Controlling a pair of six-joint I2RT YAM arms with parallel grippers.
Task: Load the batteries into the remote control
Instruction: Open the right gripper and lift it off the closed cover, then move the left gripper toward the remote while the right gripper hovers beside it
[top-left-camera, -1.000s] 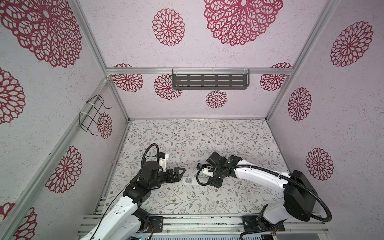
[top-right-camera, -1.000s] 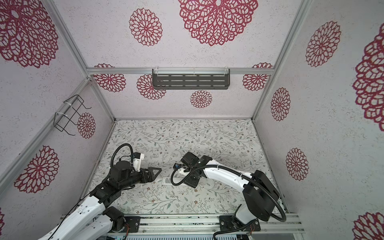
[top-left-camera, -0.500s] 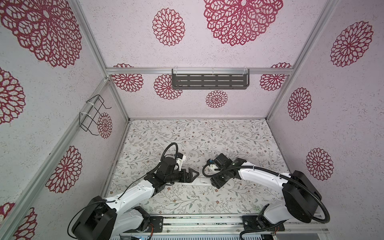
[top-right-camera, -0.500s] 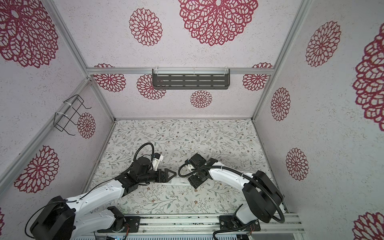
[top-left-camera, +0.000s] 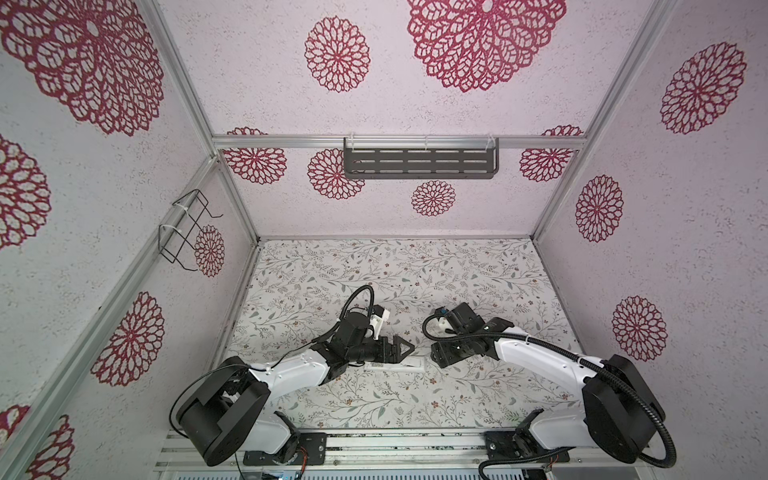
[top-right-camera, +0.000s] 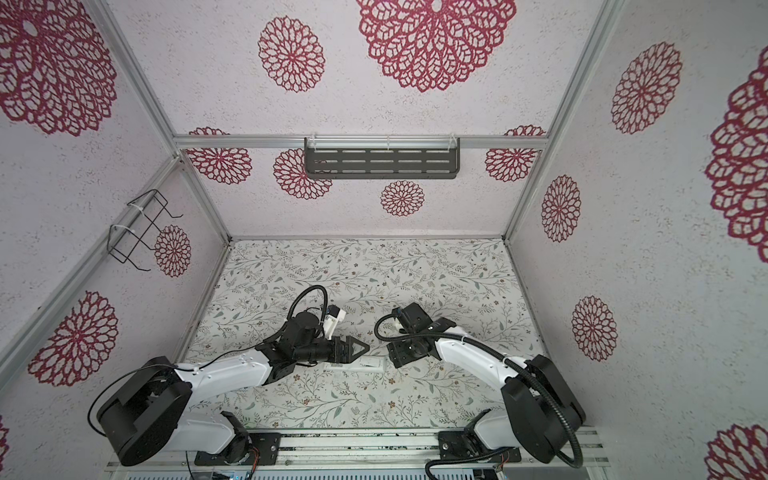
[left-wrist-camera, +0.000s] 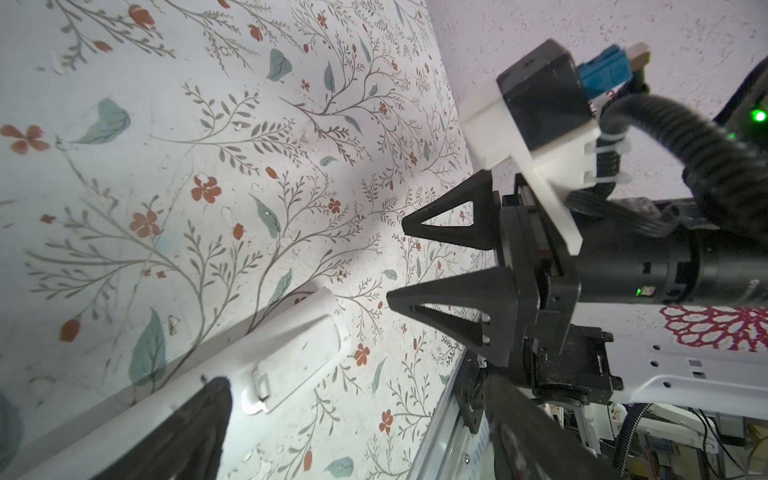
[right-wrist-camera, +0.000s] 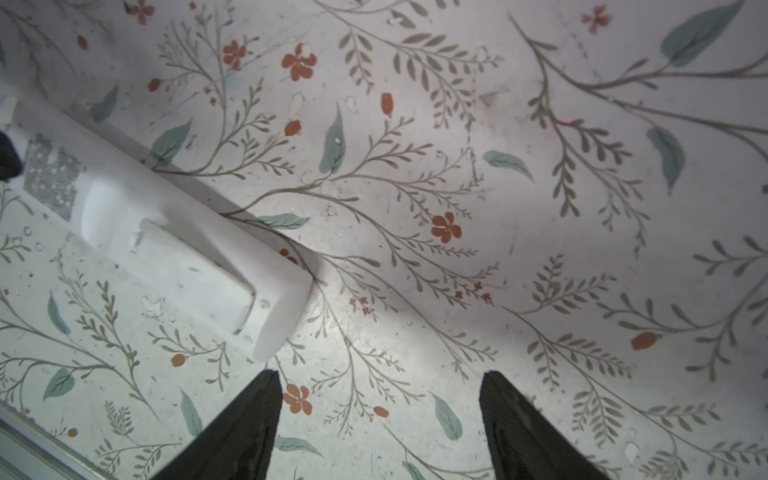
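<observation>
both tools spread wide, empty: l tool (top-left-camera: 409, 348), r tool (right-wrist-camera: 379, 374). slim white plastic remote control (top-left-camera: 401, 366) flat on floral table (top-left-camera: 374, 270) btwn them, long axis tool-to-tool; l tool nearer, over it. batteries unseen.

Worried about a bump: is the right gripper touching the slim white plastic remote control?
Apart. The left wrist view shows flowered tabletop between the right gripper, jaws open, and the end of the remote control.
</observation>
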